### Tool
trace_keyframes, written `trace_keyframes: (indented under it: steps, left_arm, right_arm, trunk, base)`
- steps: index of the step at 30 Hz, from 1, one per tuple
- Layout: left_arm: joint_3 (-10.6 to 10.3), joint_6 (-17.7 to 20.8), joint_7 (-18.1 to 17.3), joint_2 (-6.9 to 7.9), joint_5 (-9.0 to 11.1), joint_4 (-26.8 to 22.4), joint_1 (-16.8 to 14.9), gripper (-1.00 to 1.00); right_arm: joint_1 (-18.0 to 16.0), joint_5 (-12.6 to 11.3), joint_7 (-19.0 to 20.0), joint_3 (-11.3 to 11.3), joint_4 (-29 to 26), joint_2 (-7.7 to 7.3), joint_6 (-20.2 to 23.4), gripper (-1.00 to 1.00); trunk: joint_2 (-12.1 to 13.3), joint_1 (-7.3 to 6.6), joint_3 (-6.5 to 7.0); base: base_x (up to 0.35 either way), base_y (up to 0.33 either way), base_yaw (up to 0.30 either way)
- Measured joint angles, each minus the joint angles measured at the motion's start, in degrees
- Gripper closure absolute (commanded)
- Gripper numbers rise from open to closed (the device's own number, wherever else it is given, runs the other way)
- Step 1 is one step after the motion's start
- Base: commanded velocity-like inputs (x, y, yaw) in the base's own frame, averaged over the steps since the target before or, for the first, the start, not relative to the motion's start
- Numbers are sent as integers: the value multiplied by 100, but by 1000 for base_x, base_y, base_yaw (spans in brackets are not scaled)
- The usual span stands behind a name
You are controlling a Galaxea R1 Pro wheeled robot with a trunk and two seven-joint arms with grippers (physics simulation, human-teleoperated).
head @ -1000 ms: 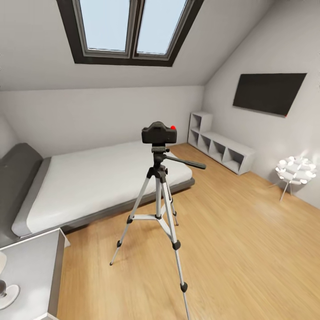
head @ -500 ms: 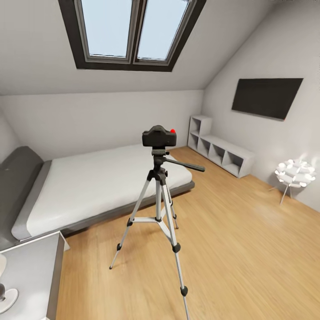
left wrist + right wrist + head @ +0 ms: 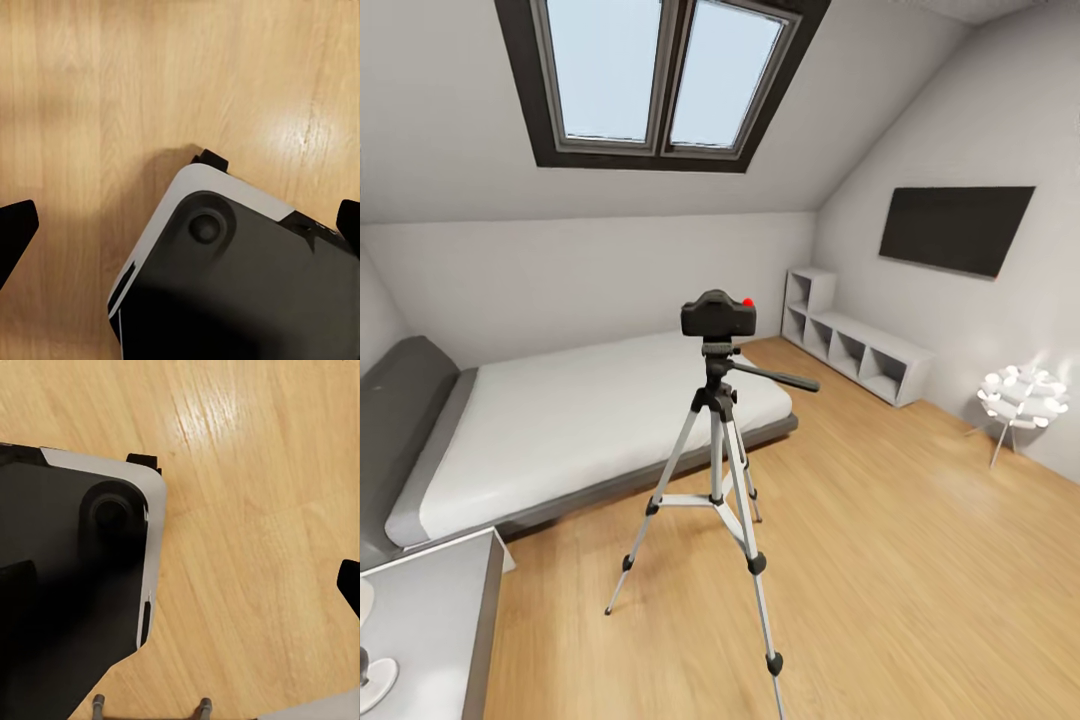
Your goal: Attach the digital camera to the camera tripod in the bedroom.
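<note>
Head view: the digital camera [image 3: 718, 314] is sitting upright on top of the camera tripod [image 3: 717, 470], its red dot facing up at the right end of its rounded top. The tripod is standing on the light wood floor [image 3: 880, 560] in the middle of the bedroom, its three silver legs spreading outward and its long black handle pointing off to the right. Just behind it, the low grey-framed bed [image 3: 570, 425] is lying along the back wall under the sloped ceiling, where a dark-framed skylight window [image 3: 660, 75] is letting in pale blue light. White cube shelves [image 3: 855, 345] are running along the right wall beneath a dark flat screen [image 3: 955, 228], and a white cluster lamp [image 3: 1022, 392] is glowing on thin legs near the right edge. The corner of a grey table [image 3: 430, 620] is showing at the lower left.

Left wrist view: the left gripper [image 3: 180, 225] is pointing down at the wood floor, its dark fingertips [image 3: 16, 229] showing at opposite edges, so the jaws are standing wide apart and holding nothing. A corner of the robot's base [image 3: 232, 277], dark with a white rim, is lying between them.

Right wrist view: the right gripper [image 3: 180, 585] is likewise facing the floor, with one fingertip [image 3: 349, 581] visible at one edge and another against the dark base at the other; the jaws are spread wide and empty.
</note>
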Motion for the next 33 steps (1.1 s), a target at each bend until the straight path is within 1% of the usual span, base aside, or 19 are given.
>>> trace_keyframes:
  steps: [33]
  left_arm:
    - [0, 0, 0, 0, 0, 0, 1, -100]
  right_arm:
    - [0, -8, -4, -2, 0, -2, -4, -100]
  trunk:
    - [1, 0, 306]
  base:
    - [0, 0, 0]
